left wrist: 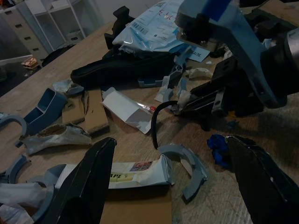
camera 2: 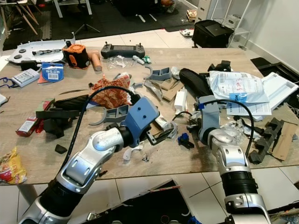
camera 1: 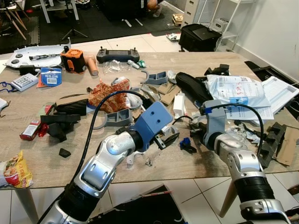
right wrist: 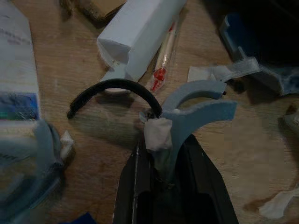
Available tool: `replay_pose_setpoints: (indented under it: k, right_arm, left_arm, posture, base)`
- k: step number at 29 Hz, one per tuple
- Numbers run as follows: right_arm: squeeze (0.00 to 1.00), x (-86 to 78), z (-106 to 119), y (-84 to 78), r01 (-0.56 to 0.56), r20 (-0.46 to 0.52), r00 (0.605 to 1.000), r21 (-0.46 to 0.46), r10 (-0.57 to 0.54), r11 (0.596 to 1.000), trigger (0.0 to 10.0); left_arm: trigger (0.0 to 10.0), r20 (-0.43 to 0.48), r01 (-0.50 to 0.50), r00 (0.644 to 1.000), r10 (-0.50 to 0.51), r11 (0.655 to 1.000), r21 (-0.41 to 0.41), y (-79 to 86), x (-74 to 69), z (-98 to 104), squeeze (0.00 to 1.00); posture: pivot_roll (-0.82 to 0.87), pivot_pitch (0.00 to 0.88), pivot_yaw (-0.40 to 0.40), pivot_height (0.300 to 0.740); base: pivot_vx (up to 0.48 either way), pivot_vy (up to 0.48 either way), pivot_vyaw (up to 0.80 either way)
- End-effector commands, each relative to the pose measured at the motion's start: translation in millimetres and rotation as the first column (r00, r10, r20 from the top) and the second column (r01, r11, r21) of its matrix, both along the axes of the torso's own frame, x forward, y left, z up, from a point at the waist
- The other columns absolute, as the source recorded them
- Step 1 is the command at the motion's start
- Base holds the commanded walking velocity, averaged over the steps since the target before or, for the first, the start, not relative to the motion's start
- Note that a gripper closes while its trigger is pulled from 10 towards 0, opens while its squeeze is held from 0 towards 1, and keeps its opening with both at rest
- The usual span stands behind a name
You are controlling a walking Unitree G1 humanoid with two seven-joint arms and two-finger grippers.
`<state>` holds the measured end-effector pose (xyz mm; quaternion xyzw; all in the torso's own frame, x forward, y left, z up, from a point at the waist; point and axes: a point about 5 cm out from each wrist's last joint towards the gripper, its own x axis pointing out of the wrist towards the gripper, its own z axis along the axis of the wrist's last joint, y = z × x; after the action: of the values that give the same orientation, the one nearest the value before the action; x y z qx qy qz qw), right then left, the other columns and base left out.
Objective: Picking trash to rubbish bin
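The wooden table (camera 1: 42, 154) is strewn with trash. My right gripper (right wrist: 166, 140) is low over its front middle, shut on a grey-blue curved plastic piece (right wrist: 196, 109) with a white paper wad (right wrist: 156, 130) pinched against it. A thin black curved strip (right wrist: 117, 86) is also in its grip, and a white carton (right wrist: 140, 32) lies just beyond. My left gripper (camera 1: 169, 137) hovers open close to the right one; its fingers (left wrist: 88, 182) straddle a flattened white tube (left wrist: 135, 172) and a grey-blue curved bracket (left wrist: 189, 163). A crumpled blue scrap (camera 1: 186, 143) rests between the two grippers.
A black pouch (camera 1: 191, 86), a printed mail bag (camera 1: 233, 91) and an orange wrapper (camera 1: 110, 93) crowd the table's middle and right. A snack packet (camera 1: 16, 170) hangs at the front left edge. Below the front edge stands a dark open container (camera 1: 145, 207).
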<state>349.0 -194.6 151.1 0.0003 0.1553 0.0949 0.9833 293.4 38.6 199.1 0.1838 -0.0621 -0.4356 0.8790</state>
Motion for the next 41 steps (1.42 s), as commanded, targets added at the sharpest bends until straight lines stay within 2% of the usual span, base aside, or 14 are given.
replay_pose_setpoints:
  k: [1, 2, 3, 6, 14, 22, 23, 24, 25, 26, 27, 28, 29, 41]
  right_arm:
    - [0.0, 5.5, 35.5, 9.5, -0.045, 0.185, 0.982, 0.138, 0.019, 0.989, 0.0]
    - [0.0, 5.5, 35.5, 9.5, -0.045, 0.185, 0.982, 0.138, 0.019, 0.989, 0.0]
    - [0.0, 6.0, 82.1, 15.5, -0.107, 0.42, 0.908, 0.223, 0.004, 0.969, 0.0]
    - [0.0, 2.7, 105.8, 18.9, -0.129, 0.537, 0.844, 0.204, -0.001, 0.97, 0.0]
    - [0.0, -5.4, 123.3, 31.2, -0.176, 0.652, 0.759, 0.21, -0.003, 0.962, 0.0]
    - [0.0, -10.2, 127.1, 37.6, -0.253, 0.688, 0.726, 0.306, -0.029, 0.918, 0.0]
    - [0.0, -11.6, 130.0, 37.8, -0.294, 0.686, 0.725, 0.391, -0.063, 0.872, 0.0]
    - [0.0, -11.6, 130.0, 37.8, -0.294, 0.686, 0.725, 0.391, -0.063, 0.872, 0.0]
    - [0.0, -15.1, 133.5, 39.9, -0.393, 0.679, 0.731, 0.504, -0.071, 0.769, 0.0]
    - [0.0, -15.1, 133.5, 39.9, -0.393, 0.679, 0.731, 0.504, -0.071, 0.769, 0.0]
    - [0.0, -29.0, 145.0, 45.3, -0.6, 0.71, 0.703, 0.62, -0.037, 0.506, 0.0]
    - [0.0, -29.0, 145.0, 45.3, -0.6, 0.71, 0.703, 0.62, -0.037, 0.506, 0.0]
    - [0.0, -34.7, 149.0, 47.3, -0.657, 0.731, 0.682, 0.622, -0.018, 0.426, 0.0]
    - [0.0, -45.8, 152.6, 55.7, -0.73, 0.761, 0.647, 0.599, 0.047, 0.33, 0.0]
  left_arm:
    - [10.0, 0.008, -0.01, 1.0, 0.01, 1.0, -0.015, 0.2, 2.4, 1.3, 0.0]
    - [10.0, 0.008, -0.01, 1.0, 0.01, 1.0, -0.015, 0.2, 2.4, 1.3, 0.0]
    - [10.0, 0.015, -0.026, 1.0, 0.027, 0.999, -0.029, 1.7, 4.3, 3.6, 0.0]
    - [10.0, 0.018, -0.033, 0.999, 0.034, 0.999, -0.037, 2.1, 5.0, 4.9, 0.0]
    - [10.0, 0.026, -0.047, 0.998, 0.048, 0.998, -0.051, 2.2, 6.1, 6.7, 0.0]
    - [10.0, 0.032, -0.059, 0.998, 0.061, 0.996, -0.059, 3.4, 7.9, 8.1, 0.0]
    - [10.0, 0.032, -0.061, 0.998, 0.063, 0.996, -0.062, 3.5, 8.2, 8.5, 0.0]
    - [10.0, 0.032, -0.061, 0.998, 0.063, 0.996, -0.062, 3.5, 8.2, 8.5, 0.0]
    - [10.0, 0.033, -0.062, 0.997, 0.064, 0.996, -0.066, 3.4, 8.5, 8.9, 0.0]
    - [10.0, 0.033, -0.062, 0.997, 0.064, 0.996, -0.066, 3.4, 8.5, 8.9, 0.0]
    - [10.0, 0.032, -0.064, 0.997, 0.067, 0.995, -0.071, 3.4, 8.8, 9.3, 0.0]
    - [10.0, 0.032, -0.064, 0.997, 0.067, 0.995, -0.071, 3.4, 8.8, 9.3, 0.0]
    - [10.0, 0.032, -0.065, 0.997, 0.067, 0.995, -0.073, 3.3, 8.9, 9.3, 0.0]
    - [10.0, 0.032, -0.065, 0.997, 0.067, 0.995, -0.073, 3.2, 8.9, 9.1, 0.0]
  posture:
    - [-0.02, 0.143, -0.005, 0.74]
    - [-0.02, 0.143, -0.005, 0.74]
    - [-0.02, 0.144, -0.003, 0.74]
    - [-0.02, 0.144, -0.003, 0.74]
    - [-0.02, 0.145, -0.005, 0.74]
    - [-0.02, 0.145, -0.005, 0.74]
    - [-0.02, 0.145, -0.005, 0.74]
    - [-0.02, 0.145, -0.005, 0.74]
    - [-0.02, 0.145, -0.005, 0.74]
    - [-0.02, 0.145, -0.005, 0.74]
    - [-0.02, 0.145, -0.005, 0.74]
    - [-0.02, 0.145, -0.005, 0.74]
    - [-0.02, 0.145, -0.005, 0.74]
    - [-0.02, 0.147, -0.001, 0.74]
  base:
    - [0.0, 0.0, 0.0]
    - [0.0, 0.0, 0.0]
    - [0.0, 0.0, 0.0]
    - [0.0, 0.0, 0.0]
    - [0.0, 0.0, 0.0]
    - [0.0, 0.0, 0.0]
    - [0.0, 0.0, 0.0]
    - [0.0, 0.0, 0.0]
    - [0.0, 0.0, 0.0]
    - [0.0, 0.0, 0.0]
    - [0.0, 0.0, 0.0]
    - [0.0, 0.0, 0.0]
    - [0.0, 0.0, 0.0]
    - [0.0, 0.0, 0.0]
